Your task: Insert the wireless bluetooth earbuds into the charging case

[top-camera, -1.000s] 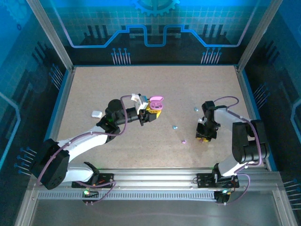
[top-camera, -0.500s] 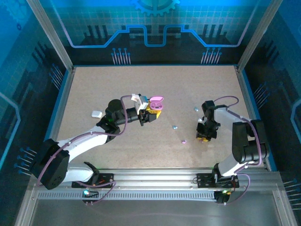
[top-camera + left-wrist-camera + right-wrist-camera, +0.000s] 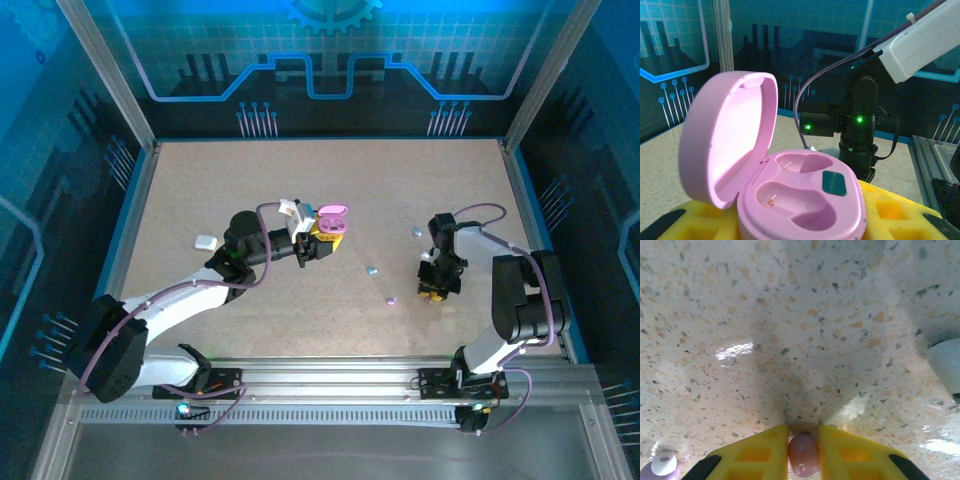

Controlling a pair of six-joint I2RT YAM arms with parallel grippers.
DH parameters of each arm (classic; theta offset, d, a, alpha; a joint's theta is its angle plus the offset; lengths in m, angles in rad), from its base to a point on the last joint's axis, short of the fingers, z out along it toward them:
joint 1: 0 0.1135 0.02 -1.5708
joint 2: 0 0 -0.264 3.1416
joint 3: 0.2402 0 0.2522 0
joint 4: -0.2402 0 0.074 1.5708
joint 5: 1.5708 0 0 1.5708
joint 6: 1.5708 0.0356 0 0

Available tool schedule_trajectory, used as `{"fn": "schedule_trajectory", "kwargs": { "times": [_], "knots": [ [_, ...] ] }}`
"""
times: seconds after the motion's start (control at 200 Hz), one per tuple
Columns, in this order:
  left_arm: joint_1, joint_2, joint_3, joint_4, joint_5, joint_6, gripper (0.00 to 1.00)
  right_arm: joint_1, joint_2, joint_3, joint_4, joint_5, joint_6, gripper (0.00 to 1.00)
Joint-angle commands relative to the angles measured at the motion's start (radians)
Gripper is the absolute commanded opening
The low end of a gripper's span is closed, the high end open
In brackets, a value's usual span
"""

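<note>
While our left gripper (image 3: 322,240) clamps the open pink charging case (image 3: 800,200), sockets empty, our right gripper (image 3: 803,436) pinches a purple earbud (image 3: 803,455) on the table (image 3: 790,315), long axis along the fingers. The case sits well to its left.

The left arm (image 3: 170,305) is raised and reaches from its base up and to the right. Its elbow is bent. The left gripper (image 3: 326,238) points to the right. Its yellow fingers (image 3: 892,217) are closed on the pink charging case (image 3: 800,200), one on each side. The right arm (image 3: 522,300) is folded up tight close to its base, and its wrist points straight down. The right gripper (image 3: 432,291) hangs low. Its two yellow tips pinch a small purple earbud (image 3: 803,454) between them.
</note>
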Motion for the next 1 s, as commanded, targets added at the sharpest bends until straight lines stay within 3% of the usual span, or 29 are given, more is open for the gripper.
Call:
{"fn": "schedule_trajectory", "kwargs": {
  "times": [0.0,0.265,0.44,0.625,0.775,0.996],
  "knots": [
    [-0.005,0.002,0.026,0.015,0.022,0.001,0.31,0.011,0.018,0.014,-0.016,0.004,-0.007,0.19],
    [-0.005,0.003,0.025,0.016,0.021,0.002,0.31,0.022,0.039,0.016,-0.036,0.005,-0.006,0.22],
    [-0.005,0.002,0.024,0.015,0.019,0.002,0.31,0.032,0.043,0.015,-0.041,0.012,-0.008,0.18],
    [-0.006,0.002,0.023,0.017,0.013,0.005,0.3,0.037,-0.044,0.052,-0.052,-0.027,-0.006,0.16],
    [-0.005,0.004,0.016,0.039,-0.006,0.001,0.31,0.031,-0.191,0.082,-0.001,-0.229,0.011,0.16],
    [-0.004,-0.001,0.005,0.048,-0.046,-0.004,0.31,-0.003,-0.325,0.085,0.274,-0.712,0.184,0.17]
  ]
}}
